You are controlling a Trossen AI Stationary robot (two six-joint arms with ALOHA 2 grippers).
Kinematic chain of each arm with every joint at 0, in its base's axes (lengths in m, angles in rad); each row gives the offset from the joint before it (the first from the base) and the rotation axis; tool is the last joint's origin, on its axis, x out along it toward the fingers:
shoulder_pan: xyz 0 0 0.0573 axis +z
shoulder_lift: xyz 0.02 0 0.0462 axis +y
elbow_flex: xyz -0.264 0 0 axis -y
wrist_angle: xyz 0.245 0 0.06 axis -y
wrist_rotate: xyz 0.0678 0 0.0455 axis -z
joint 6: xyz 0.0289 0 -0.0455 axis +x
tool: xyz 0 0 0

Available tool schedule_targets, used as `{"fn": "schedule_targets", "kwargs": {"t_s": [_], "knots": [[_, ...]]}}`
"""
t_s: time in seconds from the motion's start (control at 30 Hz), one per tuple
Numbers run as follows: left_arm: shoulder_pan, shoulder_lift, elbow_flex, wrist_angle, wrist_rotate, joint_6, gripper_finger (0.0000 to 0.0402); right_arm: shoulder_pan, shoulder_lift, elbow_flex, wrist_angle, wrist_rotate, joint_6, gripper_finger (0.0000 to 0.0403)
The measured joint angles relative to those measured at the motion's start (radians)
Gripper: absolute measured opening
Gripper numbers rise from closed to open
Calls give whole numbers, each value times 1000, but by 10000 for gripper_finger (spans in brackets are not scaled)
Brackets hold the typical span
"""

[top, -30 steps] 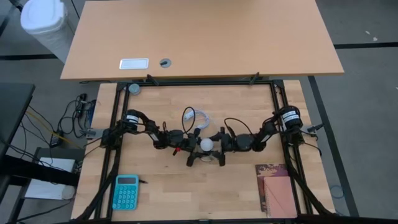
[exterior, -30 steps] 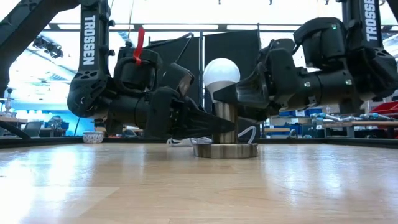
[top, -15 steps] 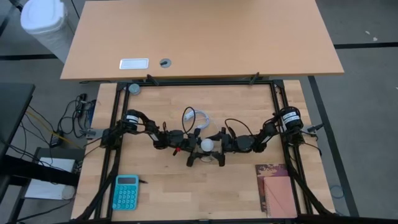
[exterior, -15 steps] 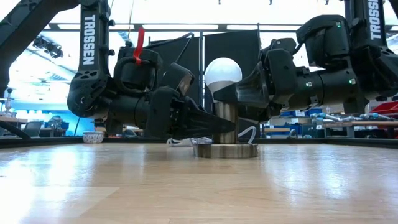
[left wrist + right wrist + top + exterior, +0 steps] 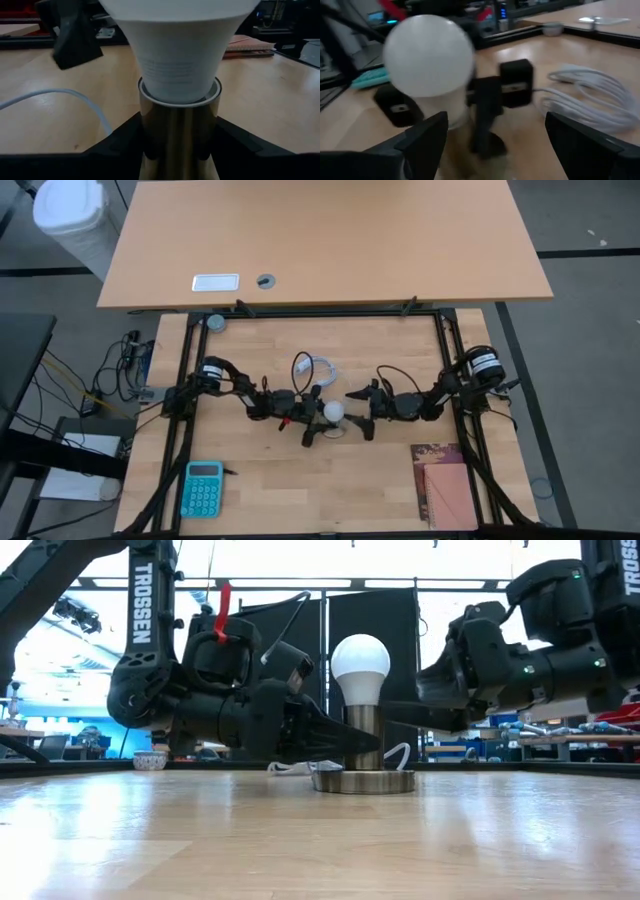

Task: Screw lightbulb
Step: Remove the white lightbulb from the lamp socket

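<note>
Now your left gripper (image 5: 335, 737) lies low and level over table (image 5: 400, 350), arm stretched toward centre, jaws clamped on brass socket stem (image 5: 177, 135) just under bulb (image 5: 360, 658). Bulb stands upright in socket at table middle, socket base (image 5: 362, 781) flat on wood. Your right gripper (image 5: 362, 408) reaches in level from opposite side, jaws spread wide, just beside bulb, not touching. White cable (image 5: 322, 369) coiled behind socket.
</note>
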Motion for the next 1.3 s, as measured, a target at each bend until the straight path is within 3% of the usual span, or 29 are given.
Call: {"fn": "schedule_targets", "kwargs": {"t_s": [0.2,0.5,0.7,0.93,1.3], "knots": [[-1,0,0,-1,-49,-12,193,47,-45,-58,-46,115,46,335],[0,0,0,-3,-168,-26,193,186,-61,-52,-95,443,66,334],[-1,0,0,-3,-227,-43,193,252,-61,20,-152,578,65,334],[-1,0,-1,-3,-270,-59,193,301,-61,119,-331,700,128,334],[-3,0,-1,-5,-431,-117,193,316,-61,328,-622,922,198,332]]}}
